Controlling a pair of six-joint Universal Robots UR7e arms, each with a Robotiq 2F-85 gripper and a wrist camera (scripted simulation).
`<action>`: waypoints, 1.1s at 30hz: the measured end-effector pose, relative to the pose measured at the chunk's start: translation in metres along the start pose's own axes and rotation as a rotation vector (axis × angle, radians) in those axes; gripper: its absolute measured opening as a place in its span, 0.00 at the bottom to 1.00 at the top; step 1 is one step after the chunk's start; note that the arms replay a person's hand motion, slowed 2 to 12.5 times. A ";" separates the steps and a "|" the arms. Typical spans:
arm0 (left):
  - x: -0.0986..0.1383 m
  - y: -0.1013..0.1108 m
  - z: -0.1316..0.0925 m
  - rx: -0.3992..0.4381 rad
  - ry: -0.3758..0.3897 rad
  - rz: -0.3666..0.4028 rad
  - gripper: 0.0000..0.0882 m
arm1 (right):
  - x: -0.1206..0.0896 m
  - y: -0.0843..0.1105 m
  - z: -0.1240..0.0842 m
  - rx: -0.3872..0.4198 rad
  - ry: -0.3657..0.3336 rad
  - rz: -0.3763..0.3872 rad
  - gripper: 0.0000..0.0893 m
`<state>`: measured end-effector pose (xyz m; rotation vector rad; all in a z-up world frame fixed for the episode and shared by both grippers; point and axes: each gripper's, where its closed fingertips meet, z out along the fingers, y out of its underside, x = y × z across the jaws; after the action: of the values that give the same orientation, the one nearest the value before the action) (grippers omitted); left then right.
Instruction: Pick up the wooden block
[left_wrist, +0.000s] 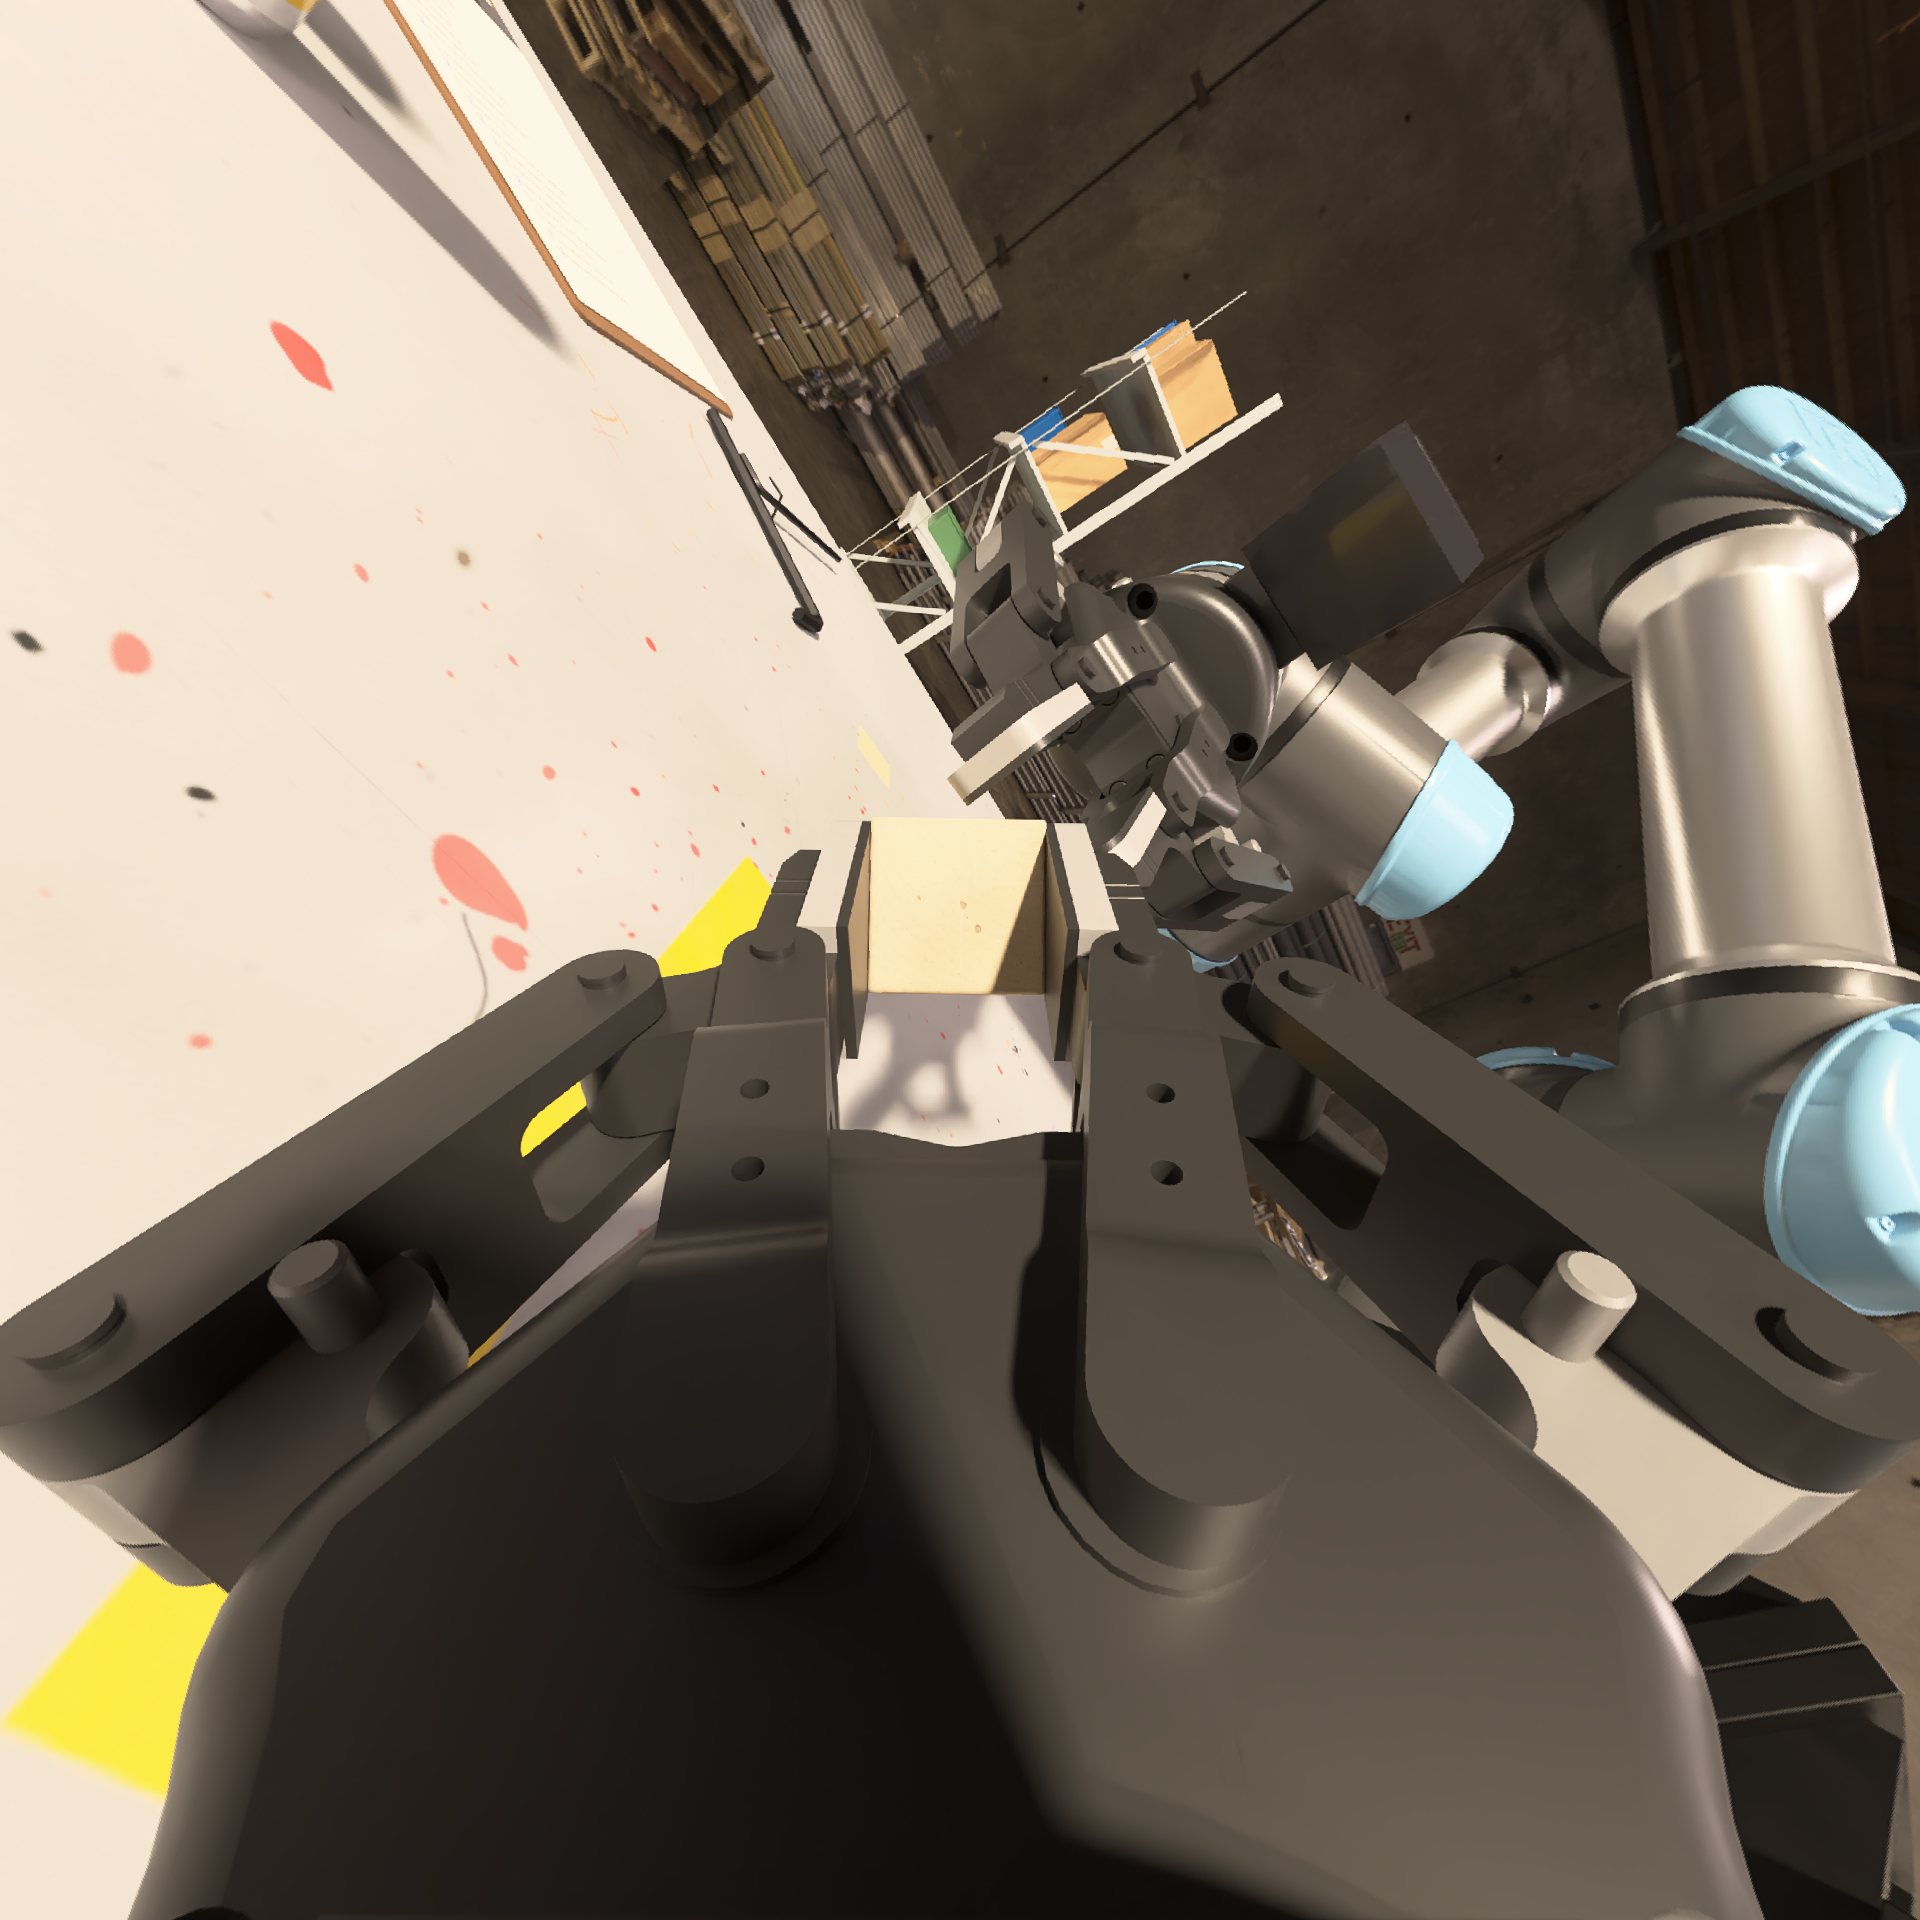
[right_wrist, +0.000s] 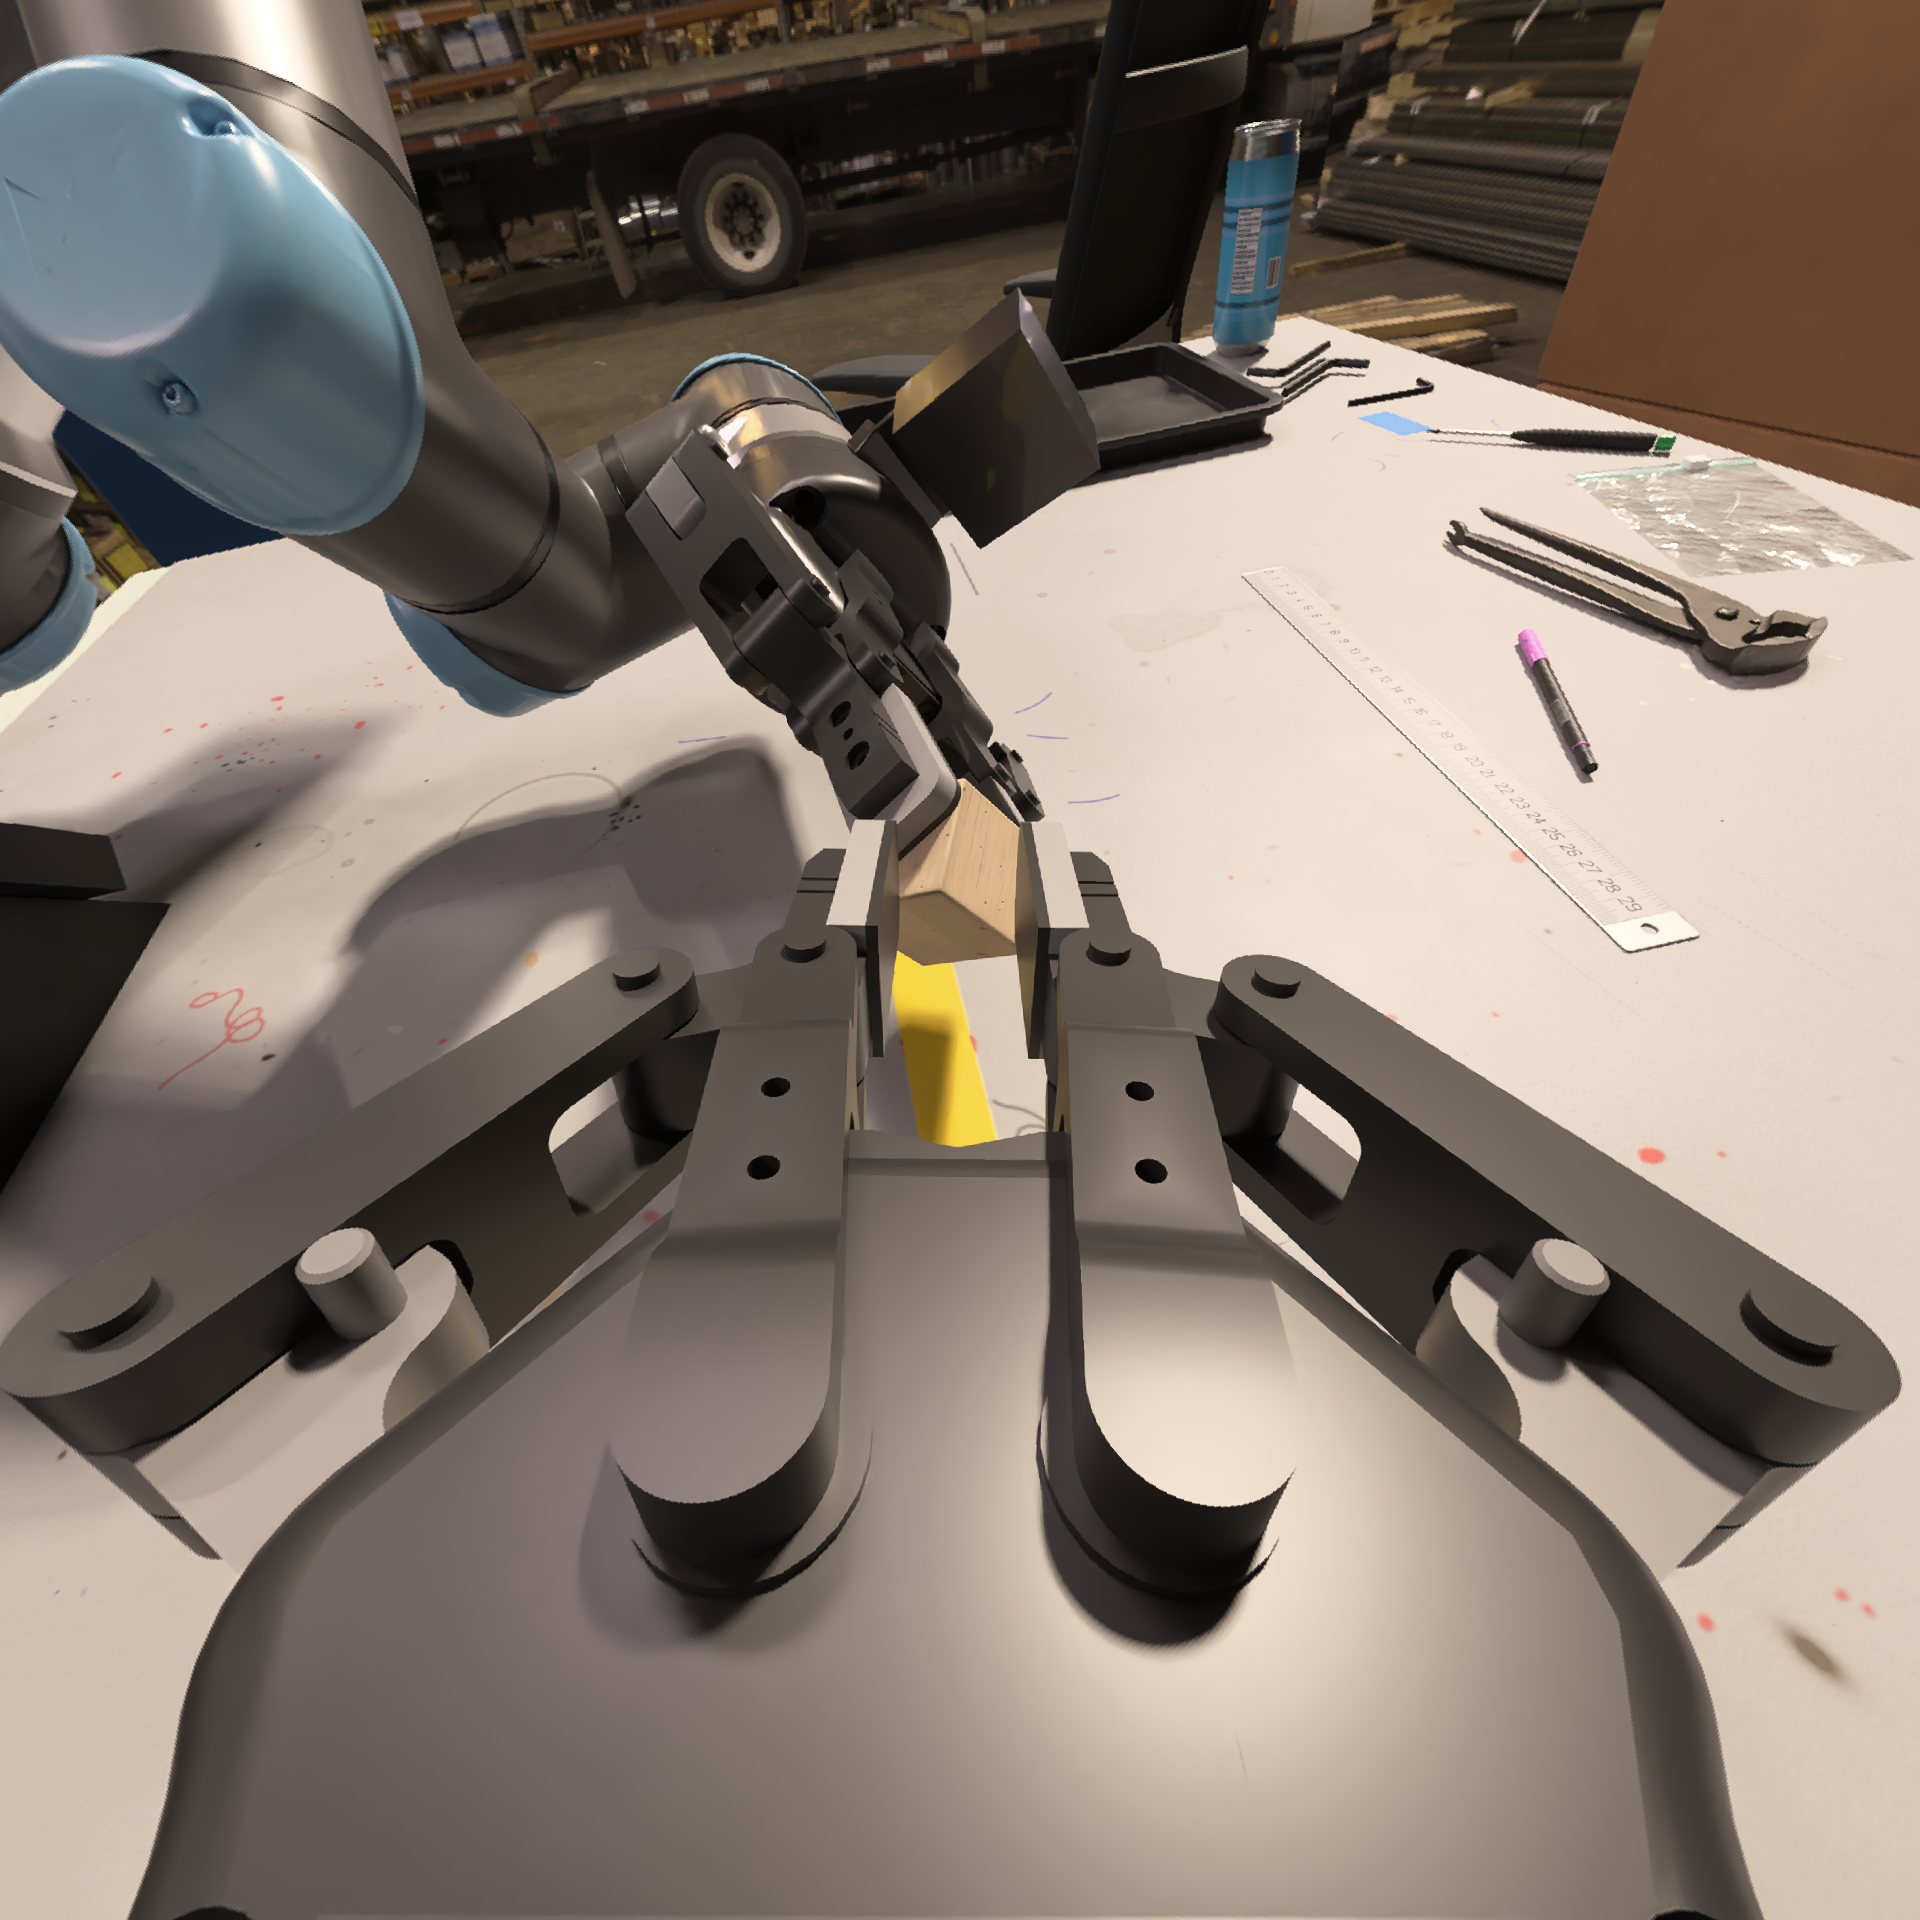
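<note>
The pale wooden block (left_wrist: 954, 904) sits squarely between the pads of my left gripper (left_wrist: 956, 862), which is shut on it above the white table (left_wrist: 260, 623). In the right wrist view the block (right_wrist: 961, 894) hangs tilted above a yellow tape strip (right_wrist: 940, 1060). Its near end is between the pads of my right gripper (right_wrist: 958, 862), which has closed to the block's width. The left gripper (right_wrist: 940, 784) grips the far upper end. The right gripper (left_wrist: 1101, 790) also shows just behind the block in the left wrist view, its fingertips hidden.
To the right on the table lie a steel ruler (right_wrist: 1455, 748), a purple-capped marker (right_wrist: 1555, 701), pincers (right_wrist: 1642, 592) and a clear plastic bag (right_wrist: 1735, 514). A black tray (right_wrist: 1174, 400), hex keys (right_wrist: 1309, 369) and a blue can (right_wrist: 1254, 229) stand at the back.
</note>
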<state>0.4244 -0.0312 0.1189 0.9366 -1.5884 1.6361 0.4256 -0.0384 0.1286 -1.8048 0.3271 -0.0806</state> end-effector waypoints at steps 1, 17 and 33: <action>0.000 0.000 0.000 0.000 0.001 -0.001 0.32 | 0.000 0.000 0.000 -0.001 0.000 -0.001 0.23; 0.001 -0.001 -0.001 0.010 0.029 -0.028 0.32 | 0.002 0.002 -0.001 -0.017 0.011 -0.010 0.23; 0.001 -0.001 0.000 0.009 0.027 -0.029 0.32 | -0.016 0.015 0.003 -0.088 -0.120 -0.006 0.87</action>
<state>0.4247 -0.0311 0.1198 0.9347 -1.5435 1.6305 0.4079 -0.0348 0.1153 -1.8890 0.2433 0.0386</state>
